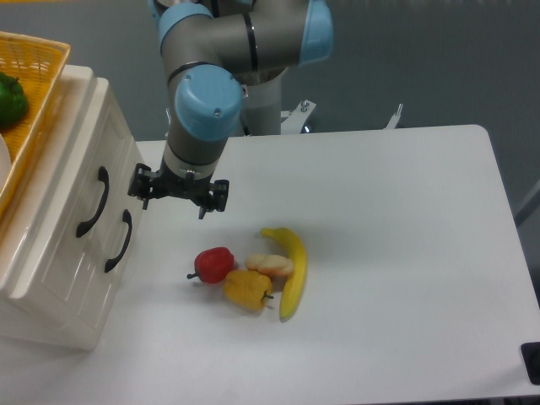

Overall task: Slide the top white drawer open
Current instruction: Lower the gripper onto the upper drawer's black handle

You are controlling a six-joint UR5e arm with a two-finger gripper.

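Claw (175,196): jaws apart, holding nothing, just beside top drawer (80,181). Risk: could miss its black handle (93,202), or catch the lower one.

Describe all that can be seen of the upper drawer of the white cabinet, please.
The top white drawer has a glossy cream-white panelled front, probably painted wood or plastic, with a black curved handle mounted on it. It looks shut, flush with the lower drawer below. It sits in the cabinet at the table's left edge. The black two-finger gripper hovers nearby, not touching it.
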